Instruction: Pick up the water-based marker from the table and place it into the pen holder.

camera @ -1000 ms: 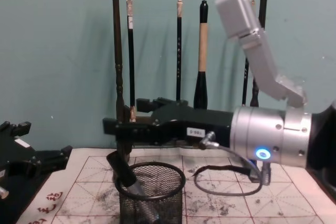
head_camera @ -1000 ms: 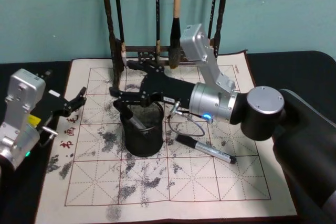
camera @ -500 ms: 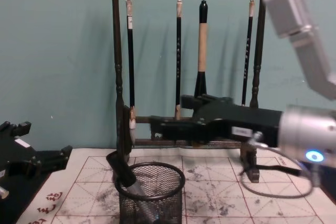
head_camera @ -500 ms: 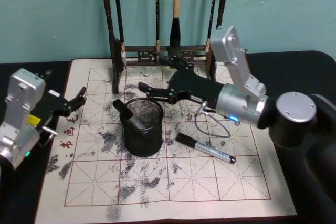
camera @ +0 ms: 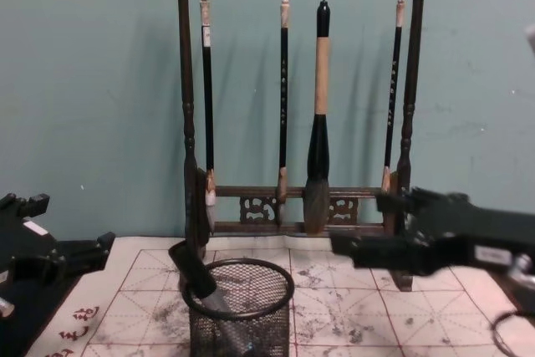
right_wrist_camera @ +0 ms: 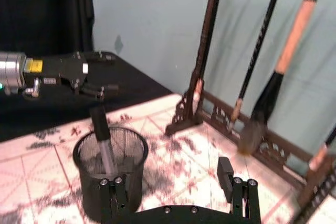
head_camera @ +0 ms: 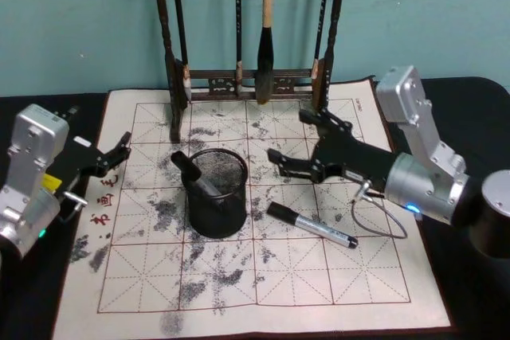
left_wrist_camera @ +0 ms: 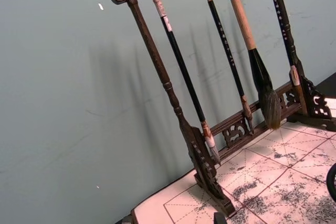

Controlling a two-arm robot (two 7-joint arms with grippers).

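In the holder [head_camera: 219, 214], mid-mat: marker [head_camera: 194, 171], leaning on the left rim, black cap up and poking over the edge, barrel down inside the mesh. Touching the holder alone.

Just right of the holder, above the mat [head_camera: 319, 276]: right gripper [head_camera: 287, 134], fingers wide apart, nothing between them, tips aimed toward the holder but clear of it. Below it, flat on the mat: second pen [head_camera: 312, 225], thin, black-capped, near the holder, not touching.

At the mat's left edge, over the dark table [head_camera: 450, 93]: left gripper [head_camera: 119, 150], fingers apart, empty, parked.

Behind everything: rack [head_camera: 170, 53] with hanging brushes [head_camera: 267, 29].

Step in hand, as judged: past release, placing done, second pen still to be picked up and placed. Next move, probably: right arm down to the second pen. Calls for open fingers either side of the second pen, and a path off the holder rim so as not to tip it or knock the marker out.
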